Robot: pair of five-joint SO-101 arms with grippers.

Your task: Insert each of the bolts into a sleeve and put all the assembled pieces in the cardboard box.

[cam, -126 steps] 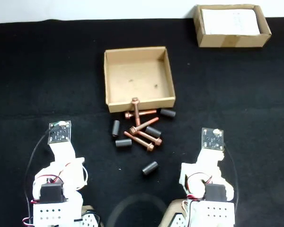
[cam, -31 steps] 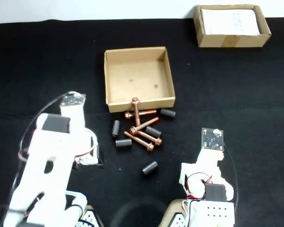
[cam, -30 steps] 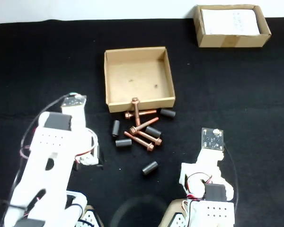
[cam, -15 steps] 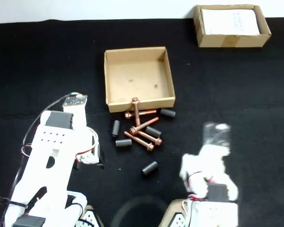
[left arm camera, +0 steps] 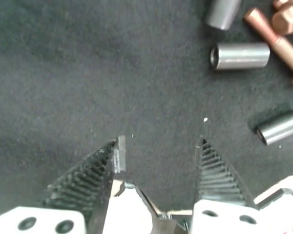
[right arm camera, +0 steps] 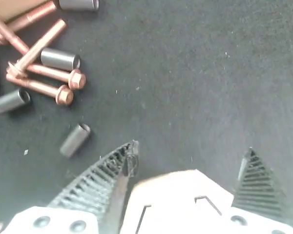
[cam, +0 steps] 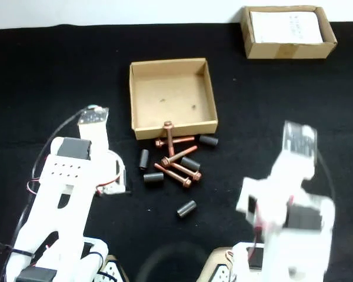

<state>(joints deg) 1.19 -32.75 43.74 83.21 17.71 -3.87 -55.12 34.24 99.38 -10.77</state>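
Both arms had left their folded rest at the near edge of the table. The left arm had risen first and stretched towards the parts. The right arm had lifted and swung outward in the last half second. The parts themselves had not shifted.

The left gripper (left arm camera: 159, 142) hung over bare cloth just short of the pile, its fingers spread wide and holding nothing. The right gripper (right arm camera: 190, 148) was also wide open and empty, above the cloth on the pile's other side.

5 bolts (cam: 178, 155) and 5 sleeves (cam: 153, 178) lay loose about the middle of the table, just on the near side of the cardboard box (cam: 175, 129), which held no parts. 1 bolt's head touched the box's near wall. A lone sleeve (cam: 186, 208) lay apart from the rest, towards the near edge. A second box (cam: 288, 51) sat in the far right corner.

The step appeared to be the first approach, with nothing yet assembled. The lone sleeve looked the cleanest first pick, since nothing crowded it. A grip across its barrel near 1 end would leave the bore free for a bolt. The 2 nearest bolts lay side by side, so the other gripper would likely need to close on an outer one, near its head, to avoid pinching both. The sleeves would probably roll if nudged, so a straight descent seemed wise.
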